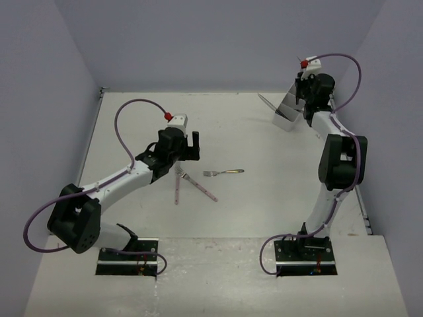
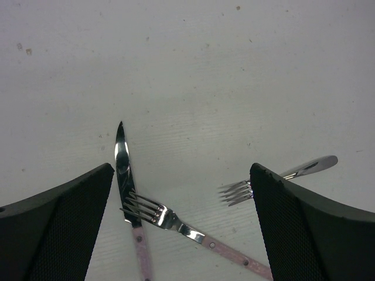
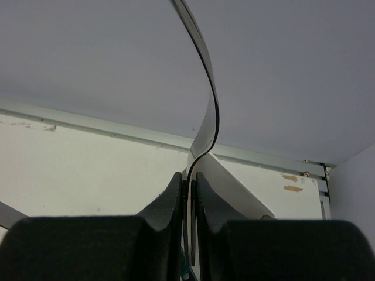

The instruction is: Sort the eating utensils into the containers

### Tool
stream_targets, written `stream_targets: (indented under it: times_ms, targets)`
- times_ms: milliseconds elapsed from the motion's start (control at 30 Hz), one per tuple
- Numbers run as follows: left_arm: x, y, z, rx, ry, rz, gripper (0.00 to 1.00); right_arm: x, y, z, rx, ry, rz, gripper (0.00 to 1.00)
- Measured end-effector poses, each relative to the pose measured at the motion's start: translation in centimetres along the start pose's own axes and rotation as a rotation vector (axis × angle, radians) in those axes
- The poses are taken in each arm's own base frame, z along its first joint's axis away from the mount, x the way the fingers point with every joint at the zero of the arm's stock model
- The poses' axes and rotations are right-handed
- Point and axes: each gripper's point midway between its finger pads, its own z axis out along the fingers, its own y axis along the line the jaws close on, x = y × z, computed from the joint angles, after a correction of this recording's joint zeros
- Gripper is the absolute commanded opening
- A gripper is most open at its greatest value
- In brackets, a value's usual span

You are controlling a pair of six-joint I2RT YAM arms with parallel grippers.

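**A:** Right side, what's in hand?

**B:** Right tool point(image 3: 188, 178) is pinched tight on a thin dark utensil point(image 3: 208, 117). It's seen edge-on, curving up out of the jaws. Can't tell whether it's a fork, spoon or knife. The tool is over the white bin point(image 1: 285, 116) at the far right of the worktop point(image 1: 264, 205). A slim grey piece point(image 1: 266, 101) pokes out of the bin's left end.

**A:** So a drop-off?

**B:** I judge so. Next move there: line the piece along a compartment, lower it, then let go. Which compartment, can't tell.

**A:** Left side?

**B:** Left tool point(image 2: 181, 170) is spread wide with nothing in it, hovering over three loose pieces mid-worktop. There's a pink-handled knife point(image 2: 121, 170) with its blade pointing away. A pink-handled fork point(image 2: 158, 215) lies across it, tines over the base of the blade. An all-metal fork point(image 2: 234, 191) sits just to the right, apart from both and partly hidden behind one finger.

**A:** Pick order?

**B:** Probably the crossed fork first, since it rides on top. It's thin and lies flat, so the fingers must come down low and straddle the handle, clear of the knife.
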Motion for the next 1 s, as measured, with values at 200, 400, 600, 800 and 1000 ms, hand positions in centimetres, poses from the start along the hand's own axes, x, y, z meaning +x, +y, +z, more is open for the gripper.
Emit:
stream_targets:
  times_ms: [200,400,600,800,1000]
  targets:
    - [0.1,0.4,0.0,-0.011,0.008,-0.009,1.00,3.6,0.9,0.5,-0.059,0.094,-0.048,0.14]
    - [0.3,0.6,0.0,-0.018,0.017,-0.008,1.00,5.5,2.2,0.4,-0.124,0.146,-0.069,0.19]
    - [0.6,0.9,-0.3,-0.027,0.031,-0.008,1.00,7.7,2.5,0.4,-0.141,0.202,-0.070,0.33]
    - [0.1,1.2,-1.4,-0.038,0.019,-0.025,1.00,8.1,2.8,0.2,-0.161,0.225,-0.072,0.61]
    - [0.1,1.7,-2.7,-0.063,0.025,-0.069,1.00,5.3,3.2,-1.0,-0.162,0.195,-0.069,0.75]
